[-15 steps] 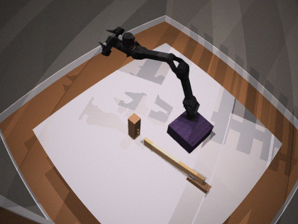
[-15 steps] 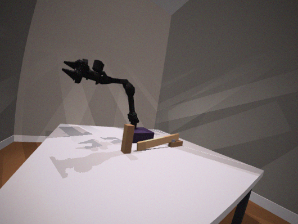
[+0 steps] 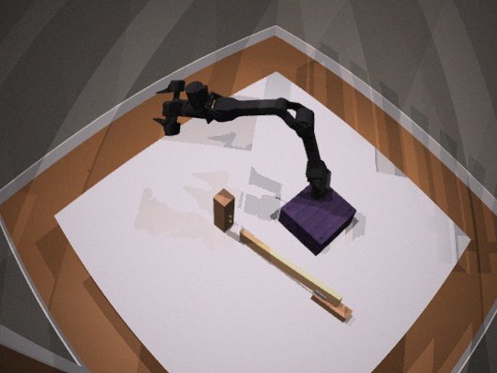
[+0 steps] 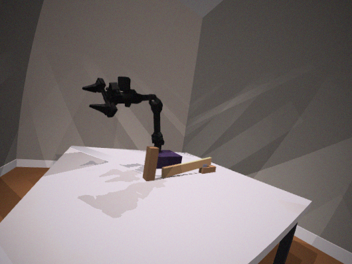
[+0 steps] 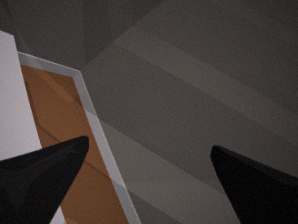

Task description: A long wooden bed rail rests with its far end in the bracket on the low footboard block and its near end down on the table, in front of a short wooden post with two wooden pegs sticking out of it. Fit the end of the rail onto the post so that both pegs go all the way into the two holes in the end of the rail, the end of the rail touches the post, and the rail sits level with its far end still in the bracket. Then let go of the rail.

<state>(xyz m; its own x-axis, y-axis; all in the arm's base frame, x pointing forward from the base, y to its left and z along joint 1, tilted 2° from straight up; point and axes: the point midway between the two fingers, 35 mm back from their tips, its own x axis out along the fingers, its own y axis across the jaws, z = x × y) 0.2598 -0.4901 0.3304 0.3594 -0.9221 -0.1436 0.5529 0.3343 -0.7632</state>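
Note:
The pale wooden rail (image 3: 291,266) (image 4: 187,167) slopes down from the footboard block (image 3: 330,307) (image 4: 208,170), where its far end rests in the bracket, to the table, where its near end lies. The brown post (image 3: 223,211) (image 4: 151,164) stands upright, a small gap away from the rail's near end. Two small pegs (image 3: 231,218) stick out of its side toward the rail. The holes in the rail's end cannot be seen. My gripper (image 3: 158,106) (image 4: 86,97) (image 5: 151,147) is wide open and empty, high above the table and well away from the rail and post.
The purple base block (image 3: 319,217) (image 4: 170,159) carries the arm and stands beside the rail. The white table (image 3: 188,300) (image 4: 199,215) has its edge below the raised gripper. The wrist view shows mostly wall, some floor and a strip of table.

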